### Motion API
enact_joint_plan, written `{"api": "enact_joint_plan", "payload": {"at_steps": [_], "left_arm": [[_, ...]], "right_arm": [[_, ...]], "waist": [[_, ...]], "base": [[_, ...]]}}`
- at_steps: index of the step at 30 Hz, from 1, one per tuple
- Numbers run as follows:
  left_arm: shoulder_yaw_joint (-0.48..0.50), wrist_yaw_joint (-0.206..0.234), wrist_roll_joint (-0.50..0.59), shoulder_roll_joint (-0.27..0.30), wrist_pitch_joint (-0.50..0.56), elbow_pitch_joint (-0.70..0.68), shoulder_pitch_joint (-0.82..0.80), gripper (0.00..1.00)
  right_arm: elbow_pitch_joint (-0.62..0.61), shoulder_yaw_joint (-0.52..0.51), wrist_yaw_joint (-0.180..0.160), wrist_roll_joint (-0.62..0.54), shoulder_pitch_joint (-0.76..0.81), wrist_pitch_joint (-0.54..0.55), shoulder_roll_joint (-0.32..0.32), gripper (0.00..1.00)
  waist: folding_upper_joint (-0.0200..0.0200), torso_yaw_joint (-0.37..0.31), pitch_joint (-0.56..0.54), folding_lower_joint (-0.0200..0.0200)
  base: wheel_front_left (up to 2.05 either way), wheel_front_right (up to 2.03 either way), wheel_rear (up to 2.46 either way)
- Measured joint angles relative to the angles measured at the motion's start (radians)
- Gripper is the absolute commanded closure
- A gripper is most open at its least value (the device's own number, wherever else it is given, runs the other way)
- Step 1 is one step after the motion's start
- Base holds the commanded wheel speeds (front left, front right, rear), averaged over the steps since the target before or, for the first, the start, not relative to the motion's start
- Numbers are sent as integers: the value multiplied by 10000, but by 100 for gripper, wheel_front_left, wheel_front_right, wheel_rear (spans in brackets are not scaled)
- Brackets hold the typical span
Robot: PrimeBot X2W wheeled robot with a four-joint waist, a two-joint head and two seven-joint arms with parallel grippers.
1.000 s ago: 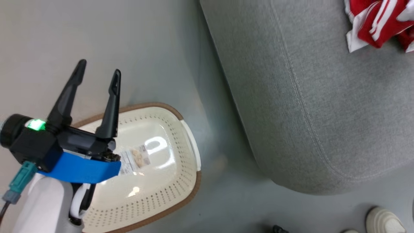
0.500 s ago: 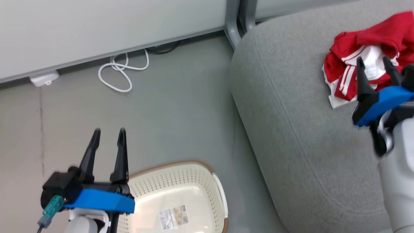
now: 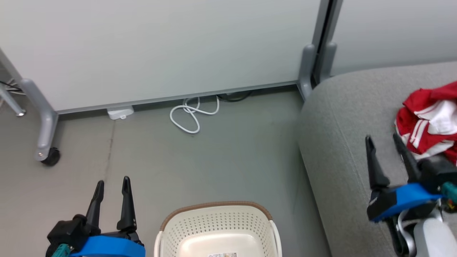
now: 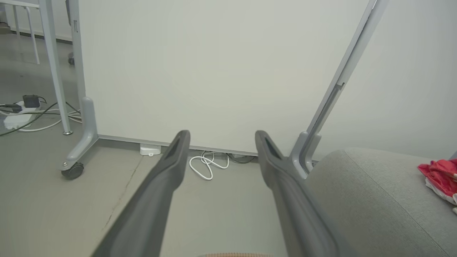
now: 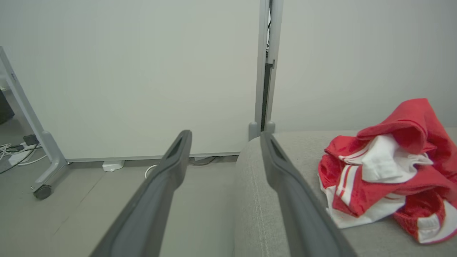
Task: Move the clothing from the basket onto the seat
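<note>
The red and white clothing lies crumpled in a heap on the grey sofa seat; the same heap of clothing is close on the right of the right wrist view, on the seat. The cream basket with its brown rim stands on the floor at the bottom centre, nothing but a label inside. My left gripper is open, to the left of the basket. My right gripper is open above the seat, just left of the clothing. Both hold nothing.
A white partition wall on grey wheeled legs runs along the back. A coiled white cable and a white socket block lie on the floor at its foot. More cables lie far left.
The head camera has tilted up, so basket and sofa slid down the picture and the wall came into view. My right gripper came into view and drew back from the clothing, open and holding nothing.
</note>
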Motion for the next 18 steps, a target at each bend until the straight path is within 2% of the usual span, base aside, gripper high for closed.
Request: {"api": "enact_joint_plan", "payload": {"at_steps": [7,18], "left_arm": [[226,-98,81,-211,0,249,348,0],[512,-132,255,-405,0,476,646,0]], "right_arm": [[-1283,-192,0,-313,1744,380,512,0],[-1871,-77,0,-165,2717,625,790,0]], "waist": [[0,668,-455,0],[0,1061,-704,1]], "base": [[0,0,0],[0,0,0]]}}
